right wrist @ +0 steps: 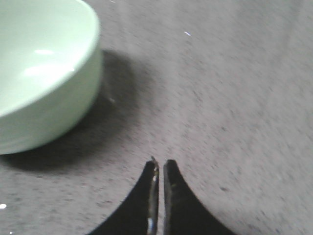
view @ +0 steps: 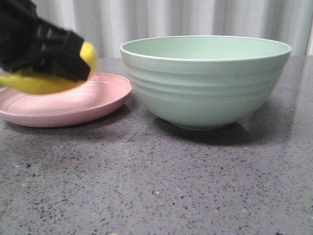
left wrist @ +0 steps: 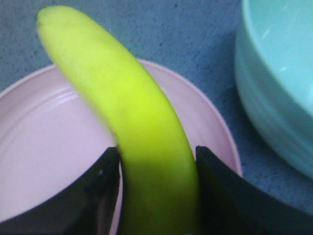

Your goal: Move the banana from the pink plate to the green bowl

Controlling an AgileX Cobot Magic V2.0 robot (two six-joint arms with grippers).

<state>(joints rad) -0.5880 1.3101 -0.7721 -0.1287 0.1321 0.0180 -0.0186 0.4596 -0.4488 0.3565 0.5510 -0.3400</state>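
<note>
The banana [left wrist: 132,117] looks smooth and glossy, so I judge it a little slippery, and soft enough to bruise if it is squeezed hard. It seems light and keeps its curved shape, so a grip near the middle of its length should balance it best. The grip here sits more toward one end, and the free end reaches out well past the fingers; it may swing or turn if the arm moves fast.

The left gripper [left wrist: 156,191] is closed around the banana, one dark finger pressing on each side. In the front view the banana is over the pink plate [view: 73,107], and it appears lifted slightly off the plate surface, though I cannot tell for sure whether the low end touches it. The left arm comes in from the left side, low over the plate, its black body covering the upper part of the fruit.

The green bowl [view: 205,83] stands just beside the plate, on the right, and what shows of its inside is bare. The right gripper [right wrist: 160,196] hangs over the dark table [right wrist: 234,98] near the bowl — its fingers are pressed together and hold nothing
</note>
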